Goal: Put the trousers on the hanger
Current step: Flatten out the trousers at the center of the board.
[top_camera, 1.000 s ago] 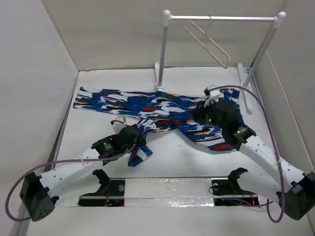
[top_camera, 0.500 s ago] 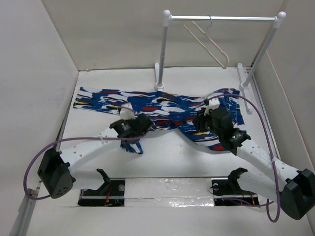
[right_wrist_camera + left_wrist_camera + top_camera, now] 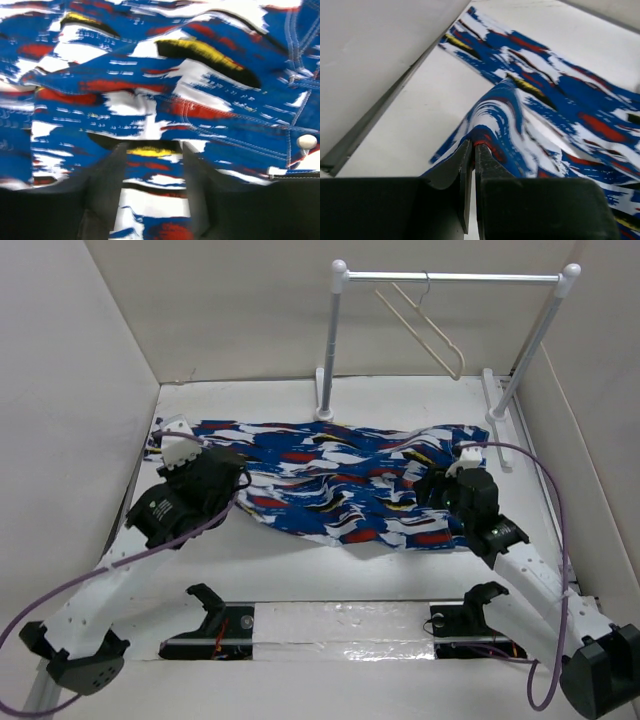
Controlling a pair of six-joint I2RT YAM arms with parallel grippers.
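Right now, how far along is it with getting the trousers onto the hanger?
Early stage. Done: only the layout, the trousers lie spread across the table. In hand: the left gripper is pinched shut on a fold at their left end; the right gripper sits open over the waistband end. Left: the hanger hangs bare on the rail, so draping is not yet begun.
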